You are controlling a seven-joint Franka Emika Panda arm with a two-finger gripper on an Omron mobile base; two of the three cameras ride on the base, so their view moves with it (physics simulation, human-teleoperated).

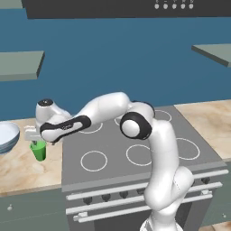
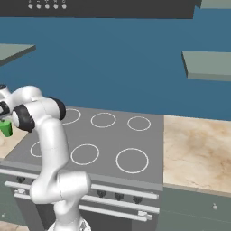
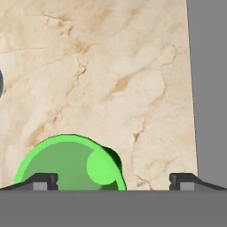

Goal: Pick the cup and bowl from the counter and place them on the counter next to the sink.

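From the left base view, the arm reaches left over the stovetop (image 1: 135, 149) to the counter (image 1: 20, 164), and the gripper (image 1: 35, 139) hangs just above the cup (image 1: 39, 150), which stands upright near the stove's edge. The bowl (image 1: 7, 136) sits just beyond it at the frame's left border.

In the right base view the cup (image 2: 6, 128) shows nearly whole at the left frame edge, beside the arm; the hand itself is probably cut off by the frame edge.

The hand view looks straight down into the cup (image 3: 68, 162). The gripper (image 3: 113, 179) is spread wide, holding nothing, but the cup sits toward one fingertip rather than centred, an offset neither base view reveals. A good grasp would centre the jaws over the rim before descending and closing.
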